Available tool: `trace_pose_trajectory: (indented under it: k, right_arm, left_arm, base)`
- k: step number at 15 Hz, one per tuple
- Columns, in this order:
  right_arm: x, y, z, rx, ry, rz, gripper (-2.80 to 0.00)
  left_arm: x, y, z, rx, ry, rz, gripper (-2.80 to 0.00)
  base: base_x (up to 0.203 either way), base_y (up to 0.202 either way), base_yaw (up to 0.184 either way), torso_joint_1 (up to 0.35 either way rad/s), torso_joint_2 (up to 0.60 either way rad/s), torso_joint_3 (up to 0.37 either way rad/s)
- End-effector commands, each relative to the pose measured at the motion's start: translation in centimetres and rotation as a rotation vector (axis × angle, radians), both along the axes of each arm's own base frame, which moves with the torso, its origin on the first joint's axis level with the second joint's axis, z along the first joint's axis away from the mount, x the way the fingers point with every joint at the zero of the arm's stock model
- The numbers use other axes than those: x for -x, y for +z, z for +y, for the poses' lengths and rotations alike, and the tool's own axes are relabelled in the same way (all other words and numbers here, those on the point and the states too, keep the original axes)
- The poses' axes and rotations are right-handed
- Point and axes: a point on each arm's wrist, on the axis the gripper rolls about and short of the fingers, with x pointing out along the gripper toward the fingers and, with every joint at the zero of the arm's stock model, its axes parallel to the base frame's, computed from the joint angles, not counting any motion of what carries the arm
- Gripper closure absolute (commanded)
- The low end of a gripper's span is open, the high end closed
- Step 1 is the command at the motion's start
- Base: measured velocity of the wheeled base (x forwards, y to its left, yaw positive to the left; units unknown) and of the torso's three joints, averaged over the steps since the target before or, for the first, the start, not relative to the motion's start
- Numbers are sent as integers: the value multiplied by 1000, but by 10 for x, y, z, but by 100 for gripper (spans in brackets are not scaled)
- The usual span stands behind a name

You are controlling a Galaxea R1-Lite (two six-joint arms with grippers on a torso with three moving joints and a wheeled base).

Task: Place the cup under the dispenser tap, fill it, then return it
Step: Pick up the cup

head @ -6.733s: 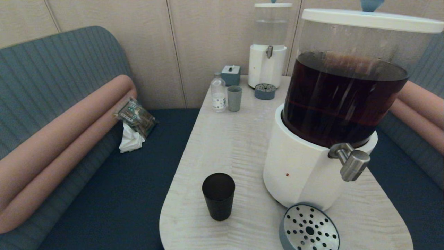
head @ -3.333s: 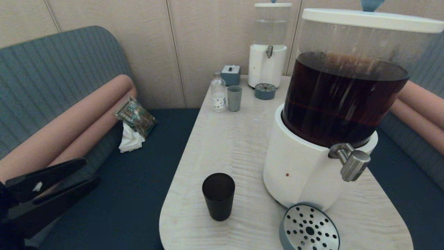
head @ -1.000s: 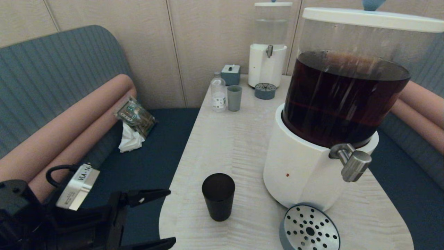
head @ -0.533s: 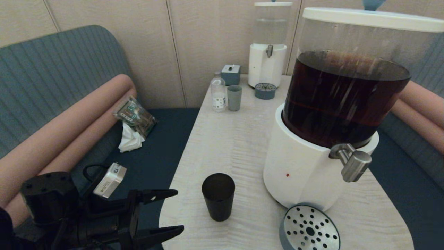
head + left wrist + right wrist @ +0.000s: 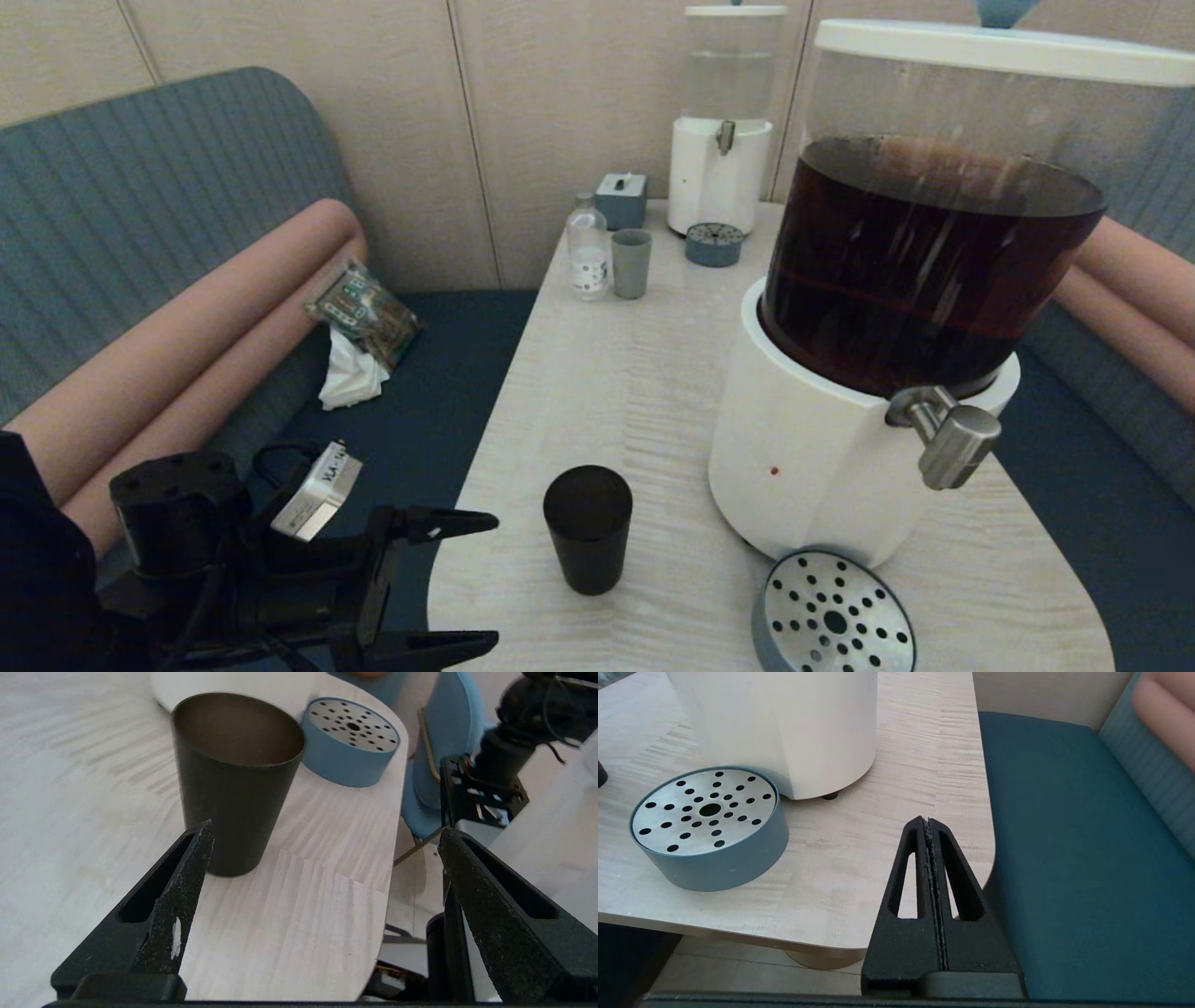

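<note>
Change: my left tool (image 5: 485,581) has advanced to the surface's (image 5: 616,373) near-left corner, prongs wide apart, short of the black cup (image 5: 588,527); grasp not yet begun. Cup: near edge, left of the dispenser tap (image 5: 948,439). My right tool (image 5: 930,858): pressed together, parked off the near-right corner. Count: two dispensers, two drip trays, two cups, one bottle.
</note>
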Motion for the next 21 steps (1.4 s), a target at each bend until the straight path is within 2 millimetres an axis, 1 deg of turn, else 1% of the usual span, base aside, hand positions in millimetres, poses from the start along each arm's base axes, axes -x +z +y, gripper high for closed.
trace_pose_trajectory:
  k: [1,5,10,17,19,21]
  right_arm:
    - [-1,-3,0,1,0,8,0]
    - [-1,-3,0,1,1,8,0]
    - [-1,-3,0,1,0,8,0]
    - [-1,-3,0,1,2,8,0]
    - [-1,-3,0,1,2,8,0]
    - [-1,-3,0,1,1,8,0]
  left_arm:
    - [-7,-3,-1,1,-10,-4,-280]
    - [-31,-13,-4,0,-10,-13,-280]
    - [-57,-20,-8,3,-7,-43,-280]
    - [-74,-29,-12,5,-12,-49,-280]
    - [-80,-32,-18,6,-27,-55,-280]
    - [-80,-36,-24,6,-47,-46,-280]
  base:
    - [0,0,0,0,0,0]
    - [0,0,0,0,0,0]
    - [0,0,0,0,0,0]
    - [0,0,0,0,0,0]
    - [0,0,0,0,0,0]
    - [0,0,0,0,0,0]
